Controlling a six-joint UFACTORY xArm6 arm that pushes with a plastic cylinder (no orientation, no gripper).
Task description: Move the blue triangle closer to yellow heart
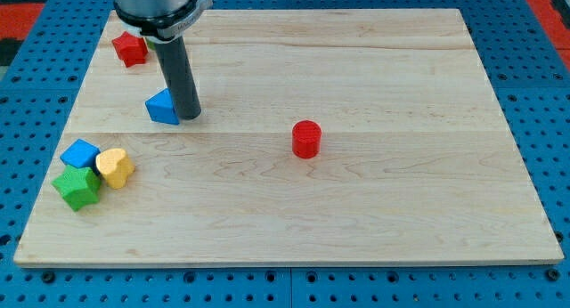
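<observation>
The blue triangle [162,108] lies on the wooden board at the view's left, above the middle. My tip [186,116] touches its right side. The yellow heart [115,167] lies lower left, well below the triangle, pressed between a blue cube [79,153] and a green star [77,187].
A red star [130,49] lies near the board's top left corner. A red cylinder [305,139] stands near the board's middle. The wooden board [401,192] sits on a blue pegboard; its left edge is close to the cluster of blocks.
</observation>
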